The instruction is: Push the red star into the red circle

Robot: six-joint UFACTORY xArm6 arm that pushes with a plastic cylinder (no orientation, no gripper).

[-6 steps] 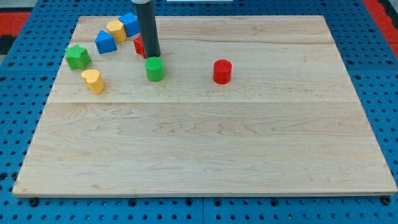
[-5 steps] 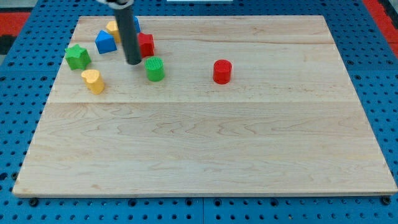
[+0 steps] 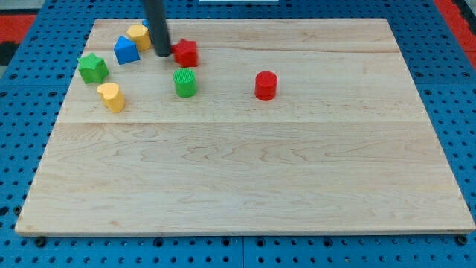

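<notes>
The red star [image 3: 186, 52] lies near the view's top left on the wooden board [image 3: 245, 186]. The red circle [image 3: 265, 85] stands to its right and a little lower, well apart from it. My tip [image 3: 163, 53] is at the star's left side, touching it or nearly so. The dark rod rises from there to the view's top edge.
A green circle [image 3: 185, 83] stands just below the red star. A blue block [image 3: 126, 50], a yellow block [image 3: 138, 33] and a green star [image 3: 93, 68] lie left of my tip, a yellow heart [image 3: 111, 97] lower left. The rod hides another blue block.
My tip moved left from the green circle, then up to the red star's left side. The red star has shifted a little to the right.
</notes>
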